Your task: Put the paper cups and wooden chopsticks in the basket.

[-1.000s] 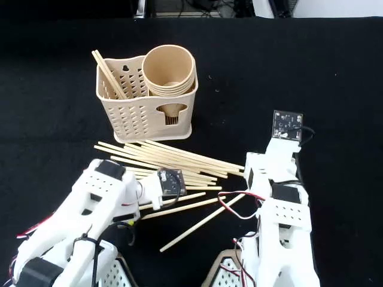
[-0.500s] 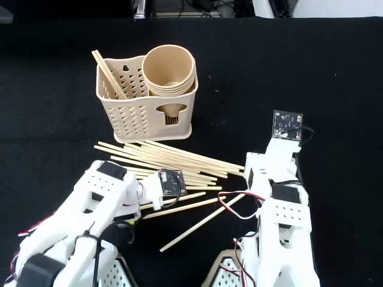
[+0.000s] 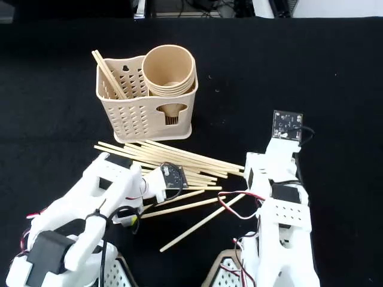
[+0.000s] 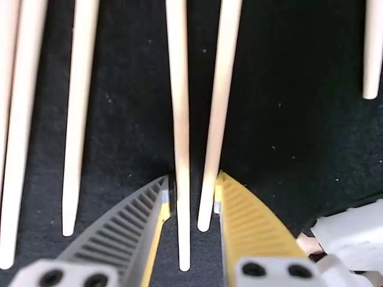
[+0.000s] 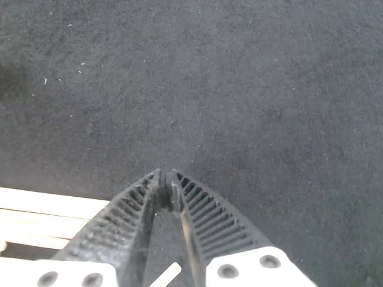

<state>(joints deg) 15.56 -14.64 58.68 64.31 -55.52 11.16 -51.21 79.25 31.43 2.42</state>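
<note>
**Here, two sticks sit between my left jaws**

My left gripper [image 4: 191, 179] is down on the black cloth [image 4: 299, 89] in the pile [image 3: 179, 160] that lies loose just in front of the basket [image 3: 143, 113], on the side nearer my arms. I hold it narrow. One jaw stands on either side of two sticks [image 4: 178, 119], close against their outer edges near their thin ends. A dark gap shows between the pair, so I judge they are bracketed but not yet pinched. Coming in near the ends makes sense to me, since the sticks could then hang long and be tipped upright into the basket.

The cups [image 3: 169, 69] already stand nested in the basket's larger compartment. A few sticks lean in the smaller one beside them, so I take the pile to be what is left.

My right gripper [image 5: 164, 176] is closed tip to tip on nothing. It points at bare cloth, well apart from the basket and past the far end of the pile. I judge it is parked there to leave the pile free for my left arm.
</note>
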